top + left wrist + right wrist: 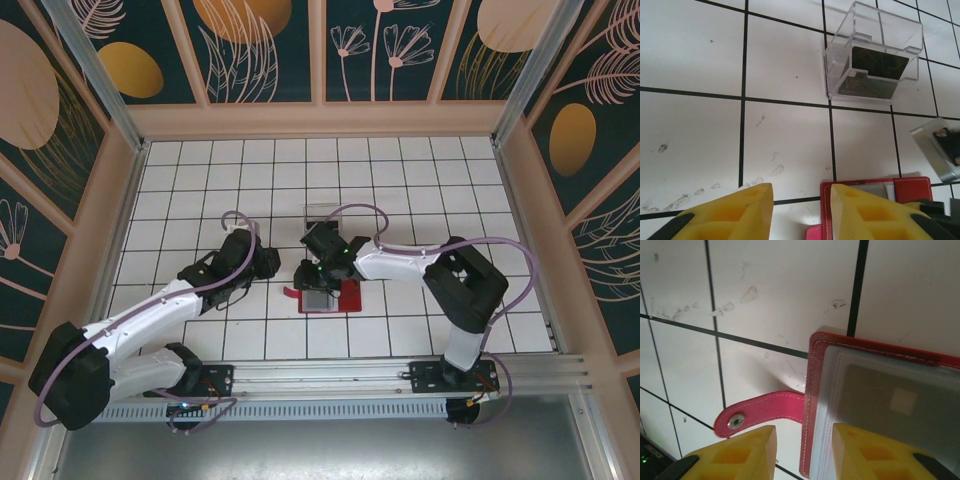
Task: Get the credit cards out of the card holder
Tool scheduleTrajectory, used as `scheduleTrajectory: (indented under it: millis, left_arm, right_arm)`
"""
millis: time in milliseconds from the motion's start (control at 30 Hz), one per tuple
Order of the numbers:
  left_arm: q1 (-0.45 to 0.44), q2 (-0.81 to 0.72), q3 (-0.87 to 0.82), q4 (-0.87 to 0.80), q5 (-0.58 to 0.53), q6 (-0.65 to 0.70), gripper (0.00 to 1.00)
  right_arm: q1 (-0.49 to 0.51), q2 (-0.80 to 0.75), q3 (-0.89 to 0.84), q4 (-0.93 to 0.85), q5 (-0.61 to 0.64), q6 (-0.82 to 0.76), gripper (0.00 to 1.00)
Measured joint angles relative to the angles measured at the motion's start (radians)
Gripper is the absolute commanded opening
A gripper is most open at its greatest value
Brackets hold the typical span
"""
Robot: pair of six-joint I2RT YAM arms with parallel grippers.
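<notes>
Both left tool (801, 189) and right tool (804, 429) gape narrowly, empty, over white gridded tiles (420, 170) walled by teal floral panels (270, 60).

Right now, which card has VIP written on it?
The dark card in the clear plastic box. The other card, greyish with a pale square, lies under a see-through sleeve in the red wallet.

Red card holder (352, 298) (grey lining); dark card (880, 62); clear box (840, 55); white table (400, 180), black grid.
</notes>
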Motion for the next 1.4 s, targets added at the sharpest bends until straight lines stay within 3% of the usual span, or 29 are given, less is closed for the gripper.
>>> scheduleTrajectory:
  millis: [400, 1033, 1400]
  left_arm:
    - [0.0, 0.056, 0.003, 0.0, 0.042, 0.033, 0.38]
    - [0.0, 0.12, 0.02, 0.043, 0.109, 0.033, 0.35]
    - [-0.008, 0.208, 0.072, 0.053, 0.218, 0.041, 0.29]
  right_arm:
    - [0.012, 0.017, 0.027, -0.087, 0.065, 0.003, 0.36]
    - [0.071, 0.031, 0.164, -0.455, 0.369, 0.003, 0.49]
    - [0.073, 0.027, 0.15, -0.53, 0.446, 0.028, 0.49]
